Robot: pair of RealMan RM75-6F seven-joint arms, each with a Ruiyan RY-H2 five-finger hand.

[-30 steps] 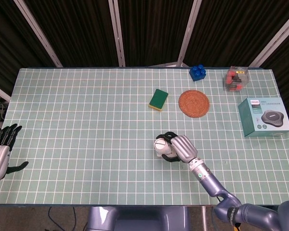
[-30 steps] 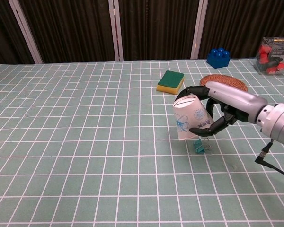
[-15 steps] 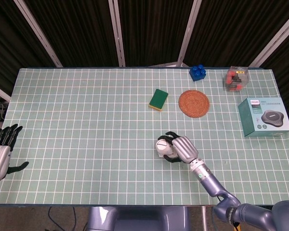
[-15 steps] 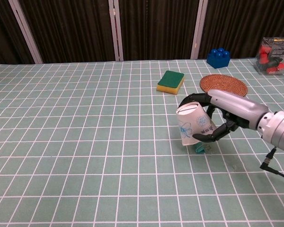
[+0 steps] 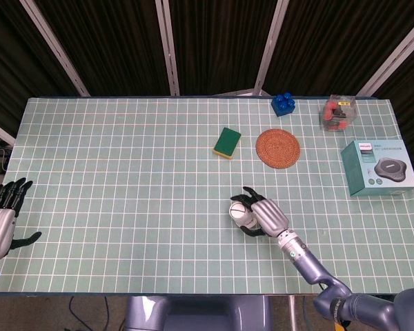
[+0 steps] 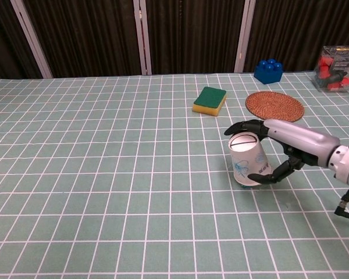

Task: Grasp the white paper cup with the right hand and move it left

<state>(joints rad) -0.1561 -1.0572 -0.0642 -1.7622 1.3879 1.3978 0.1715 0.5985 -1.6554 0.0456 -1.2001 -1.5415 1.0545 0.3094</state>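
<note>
The white paper cup (image 5: 239, 211) (image 6: 248, 163), printed with a blue flower, stands upside down and slightly tilted on the green grid mat, its wide rim at the mat. My right hand (image 5: 268, 215) (image 6: 285, 139) wraps it from the right, with fingers curled over the far side and the thumb at the near side by the rim. A small teal clip seen earlier is hidden at the cup's base. My left hand (image 5: 0, 219) hangs off the table's left edge with fingers spread and holds nothing. It does not show in the chest view.
Behind the cup lie a green sponge (image 5: 227, 143) (image 6: 210, 100) and a round woven coaster (image 5: 277, 147) (image 6: 274, 104). A blue brick (image 5: 283, 104), a clear box of red pieces (image 5: 339, 113) and a teal product box (image 5: 379, 167) stand at the far right.
My right hand has lowered the cup from above the mat down onto it, drifting slightly right and toward me. The left hand has not moved.
</note>
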